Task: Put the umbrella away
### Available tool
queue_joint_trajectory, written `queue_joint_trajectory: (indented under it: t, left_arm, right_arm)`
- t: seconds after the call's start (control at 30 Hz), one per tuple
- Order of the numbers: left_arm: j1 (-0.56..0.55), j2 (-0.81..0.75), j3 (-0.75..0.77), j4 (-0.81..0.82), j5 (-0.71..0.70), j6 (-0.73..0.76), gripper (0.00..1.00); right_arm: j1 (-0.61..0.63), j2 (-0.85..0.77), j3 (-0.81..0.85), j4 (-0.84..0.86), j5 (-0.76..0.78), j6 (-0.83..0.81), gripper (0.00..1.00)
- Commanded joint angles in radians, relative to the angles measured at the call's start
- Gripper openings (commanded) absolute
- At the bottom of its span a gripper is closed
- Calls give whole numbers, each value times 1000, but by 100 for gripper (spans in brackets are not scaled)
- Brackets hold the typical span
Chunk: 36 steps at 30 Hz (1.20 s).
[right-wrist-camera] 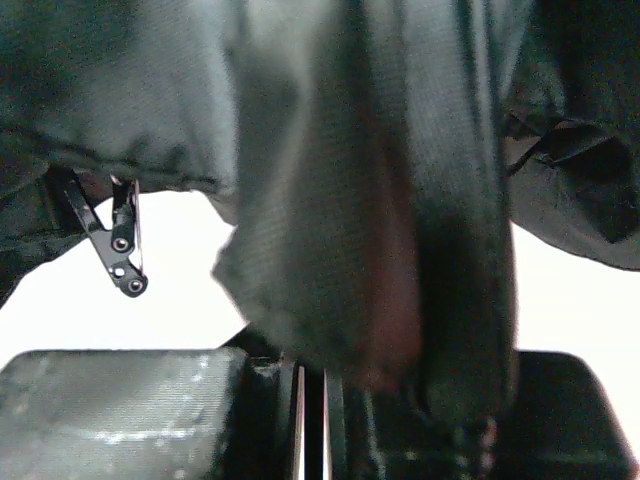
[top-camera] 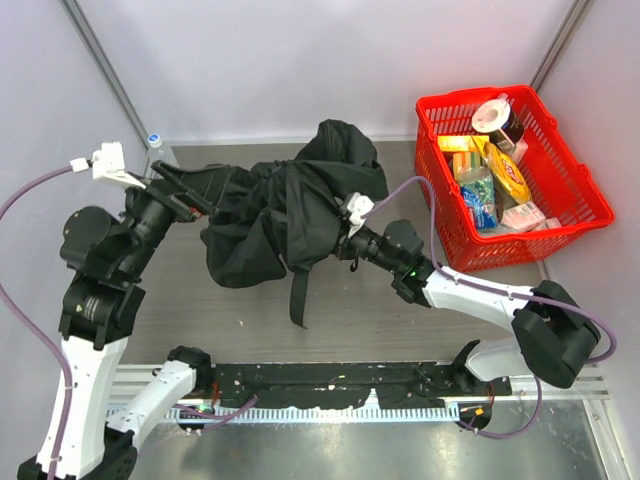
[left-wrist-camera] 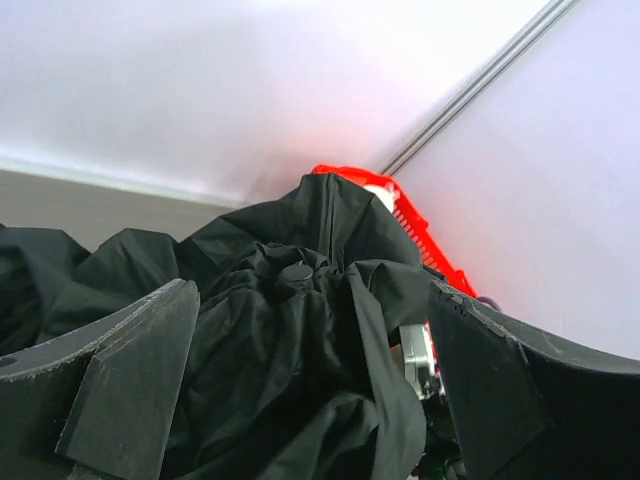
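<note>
**Umbrella bunched mid-tabletop, right jaws clenched on it, left jaws spread**

The overhead view shows the umbrella (top-camera: 290, 215) as a crumpled black heap in the middle of the tabletop (top-camera: 400, 320), with a strap (top-camera: 297, 295) trailing toward the near edge. The left gripper (top-camera: 200, 190) meets the heap from the left and the right gripper (top-camera: 335, 235) from the right. A red basket (top-camera: 520, 245) full of packaged goods stands at the far right, apart from the umbrella.

Only the wrist views settle the grips. In the left wrist view the left gripper (left-wrist-camera: 312, 300) has its jaws spread wide and released, with folds of the umbrella (left-wrist-camera: 300, 400) and a small round knob (left-wrist-camera: 295, 270) lying between them. The basket (left-wrist-camera: 420, 235) peeks out red behind the fabric.

In the right wrist view the right gripper (right-wrist-camera: 310, 400) has its jaws almost together, pinching a hanging fold of the umbrella (right-wrist-camera: 350, 200). This view alone shows a thin metal rib joint (right-wrist-camera: 120, 245) poking out under the cloth at the left.
</note>
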Motion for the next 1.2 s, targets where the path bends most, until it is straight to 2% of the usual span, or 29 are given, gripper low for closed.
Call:
queue_joint_trajectory:
  t: [0.0,0.1,0.17,0.27,0.37,0.53,0.7,0.83,1.07,1.17]
  left_arm:
    - [4,7,-61,65,77,15,100]
    - [4,72,-80,208,303,-11,100]
    - [4,98,-78,254,334,-19,100]
    - [2,115,-92,353,387,-23,100]
    - [4,159,-71,372,438,-22,100]
    - [4,158,-72,291,426,56,100]
    - [4,103,-173,461,544,-6,100]
    - [2,80,-224,512,538,-49,100]
    - [-16,115,-292,821,561,-244,100]
    - [-53,150,-253,758,508,-218,100]
  right_arm:
    - [-69,-79,27,243,-260,163,1]
    - [-114,-73,51,252,-404,251,1]
    - [-135,-67,68,275,-478,313,1]
    - [-140,-70,85,249,-509,324,1]
    - [-140,-65,90,249,-524,338,1]
    - [-142,-56,113,263,-538,373,1]
    - [-142,-27,123,275,-539,381,1]
    - [-145,-8,127,312,-538,411,1]
    - [-145,21,136,319,-530,427,1]
    - [-143,16,139,307,-529,418,1]
